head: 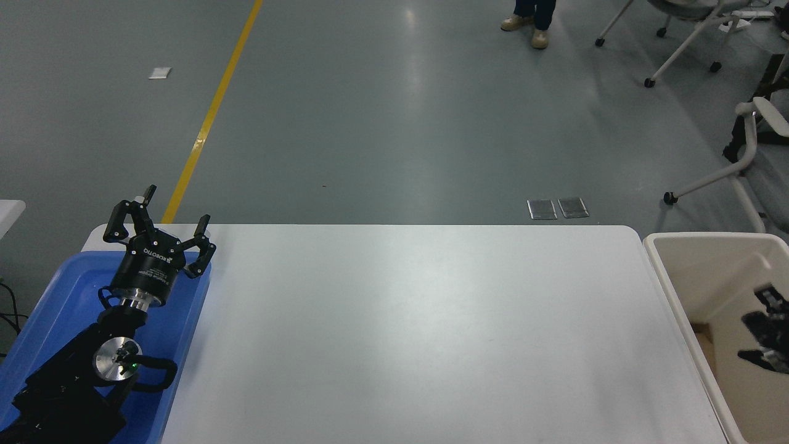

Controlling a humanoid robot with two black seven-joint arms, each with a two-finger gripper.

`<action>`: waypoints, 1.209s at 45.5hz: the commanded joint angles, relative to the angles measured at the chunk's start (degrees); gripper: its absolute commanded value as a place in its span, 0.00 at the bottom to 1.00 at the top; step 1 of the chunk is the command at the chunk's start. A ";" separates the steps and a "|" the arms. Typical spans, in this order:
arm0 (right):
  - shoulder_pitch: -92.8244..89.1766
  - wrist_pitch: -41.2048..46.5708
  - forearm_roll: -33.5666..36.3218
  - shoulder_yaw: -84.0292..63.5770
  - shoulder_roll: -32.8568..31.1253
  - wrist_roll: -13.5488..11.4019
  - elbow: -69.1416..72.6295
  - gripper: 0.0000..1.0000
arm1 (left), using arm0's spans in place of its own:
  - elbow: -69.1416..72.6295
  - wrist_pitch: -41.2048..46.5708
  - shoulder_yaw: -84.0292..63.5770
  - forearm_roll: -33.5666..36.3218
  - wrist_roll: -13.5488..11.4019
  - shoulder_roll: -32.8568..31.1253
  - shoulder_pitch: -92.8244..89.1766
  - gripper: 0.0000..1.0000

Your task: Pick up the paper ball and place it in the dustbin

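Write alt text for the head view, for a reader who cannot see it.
The right claw, blurred, hangs over the open cream dustbin at the right end of a white table; no paper ball is visible. The left claw is open, parked over a blue tray at lower left. Beyond the table, a person's feet stand on the grey floor.

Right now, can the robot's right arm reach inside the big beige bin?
Probably yes. The right gripper is blurred but already shows over the open dustbin at the table's right end, with nothing seen between them. The left gripper sits far off over the blue tray.
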 commanded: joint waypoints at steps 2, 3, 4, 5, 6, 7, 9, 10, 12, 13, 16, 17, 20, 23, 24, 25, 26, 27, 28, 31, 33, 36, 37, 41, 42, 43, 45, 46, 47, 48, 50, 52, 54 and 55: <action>18.49 0.28 -0.62 -10.08 -3.70 0.07 16.19 1.00 | -0.01 0.00 0.02 0.00 0.08 -0.01 0.00 0.98; 20.85 0.63 -0.80 -11.04 -4.40 0.07 19.26 1.00 | -0.01 0.00 0.02 0.00 0.08 -0.01 0.00 0.98; 22.44 0.81 -0.89 -11.49 -4.85 0.07 21.29 1.00 | -0.01 0.00 0.02 0.00 0.08 -0.01 0.00 0.98; 23.94 0.98 -0.98 -12.01 -5.20 0.07 23.40 1.00 | -0.01 0.00 0.02 0.08 0.08 -0.01 0.00 0.98; 25.52 1.07 -0.98 -12.37 -5.38 0.07 25.33 1.00 | -0.01 0.00 0.02 0.00 0.08 -0.01 0.00 0.98; 27.01 1.16 -0.98 -12.81 -5.55 0.07 27.35 1.00 | -0.01 0.00 0.02 0.00 0.08 -0.01 0.00 0.98; 30.00 1.34 -0.98 -13.60 -5.64 0.07 31.40 1.00 | -0.01 0.00 0.02 0.00 0.08 -0.01 0.00 0.98; 31.58 1.34 -1.06 -14.21 -5.73 0.07 33.42 1.00 | -0.01 0.00 0.02 0.00 0.08 -0.01 0.00 0.98; 35.01 1.34 -1.06 -15.35 -5.73 -0.02 37.90 1.00 | -0.01 0.00 0.02 0.00 0.08 -0.01 0.00 0.98; 36.76 1.34 -1.06 -16.06 -5.73 -0.02 40.18 1.00 | -0.01 0.00 0.02 0.00 0.08 -0.01 0.00 0.98; 42.39 1.95 -1.06 -18.69 -5.73 -0.02 47.04 1.00 | -0.01 0.00 0.02 0.00 0.08 -0.01 0.00 0.98; 44.23 2.56 -1.06 -19.66 -5.73 -0.02 49.06 1.00 | -0.01 0.00 0.02 0.00 0.08 -0.01 0.00 0.98; 50.46 6.15 -1.24 -22.20 -5.64 -0.02 54.77 1.00 | -0.01 0.00 0.02 0.00 0.08 -0.01 0.00 0.98; 54.61 8.71 -2.38 -23.35 -5.64 -0.11 57.95 1.00 | -0.01 0.00 0.02 0.00 0.08 -0.01 0.00 0.98; 55.93 9.76 -2.82 -23.71 -5.64 -0.11 59.18 1.00 | -0.01 0.00 0.02 0.00 0.08 -0.01 0.00 0.98; 57.33 10.82 -3.26 -24.06 -5.64 -0.19 60.50 1.00 | -0.01 0.00 0.02 0.00 0.08 0.07 0.00 0.98; 58.83 11.96 -3.61 -24.41 -5.73 -0.19 61.73 1.00 | -0.01 0.00 0.02 0.00 0.08 -0.01 0.00 0.98; 60.32 13.19 -3.96 -24.76 -5.73 -0.19 63.22 1.00 | -0.01 0.00 0.02 0.00 0.08 -0.01 0.00 0.98; 61.82 14.42 -4.14 -25.20 -5.73 -0.28 64.89 1.00 | 0.08 0.00 0.02 0.00 0.08 -0.01 0.00 0.98; 66.30 18.29 -4.32 -26.34 -6.17 -0.28 69.37 1.00 | 0.08 0.09 0.02 0.08 0.08 -0.01 0.00 0.98; 69.20 20.49 -4.32 -26.78 -6.61 -0.37 72.10 1.00 | -0.01 0.00 0.02 0.00 0.08 -0.01 0.00 0.98; 72.63 22.51 -4.23 -26.96 -6.79 -0.46 75.70 1.00 | 0.08 0.08 0.02 0.00 0.08 0.07 0.00 0.98; 73.60 22.87 -4.14 -27.05 -6.79 -0.46 76.67 1.00 | 0.08 0.09 0.02 0.00 0.08 0.07 0.00 0.98; 77.20 24.01 -3.88 -27.66 -6.70 -0.46 79.58 1.00 | 0.08 0.09 0.02 0.00 0.08 -0.01 0.00 0.98; 78.17 24.27 -3.88 -27.93 -6.70 -0.46 80.10 1.00 | -0.01 0.09 0.02 0.00 -0.01 -0.01 0.00 0.98; 79.05 24.63 -3.88 -28.10 -6.70 -0.46 80.72 1.00 | 0.08 0.09 0.02 0.00 0.08 -0.01 0.00 0.98; 80.72 25.50 -3.88 -28.19 -6.70 -0.46 81.68 1.00 | 0.08 0.09 0.02 0.00 0.08 0.07 0.00 0.98; 81.51 26.03 -3.88 -28.19 -6.70 -0.46 82.04 1.00 | 0.08 0.09 0.02 0.00 0.08 0.07 0.00 0.98; 82.22 26.64 -3.88 -28.28 -6.70 -0.46 82.39 1.00 | 0.08 0.09 0.02 0.00 0.08 0.07 0.00 0.98; 82.83 27.17 -3.79 -28.28 -6.61 -0.46 82.65 1.00 | 0.08 0.09 0.02 0.00 -0.01 0.07 0.00 0.98; 84.06 28.40 -3.70 -28.19 -6.61 -0.46 83.18 1.00 | 0.08 0.09 0.02 0.00 -0.01 -0.01 0.00 0.98; 85.03 29.72 -3.61 -28.19 -6.52 -0.46 83.88 1.00 | 0.08 0.09 0.02 0.00 0.08 0.07 0.00 0.98; 86.00 31.04 -3.61 -28.10 -6.52 -0.46 84.41 1.00 | 0.08 0.09 0.02 0.00 -0.01 -0.01 0.00 0.98; 86.35 31.74 -3.53 -28.02 -6.52 -0.46 84.68 1.00 | 0.08 0.09 0.02 0.00 0.08 0.07 0.00 0.98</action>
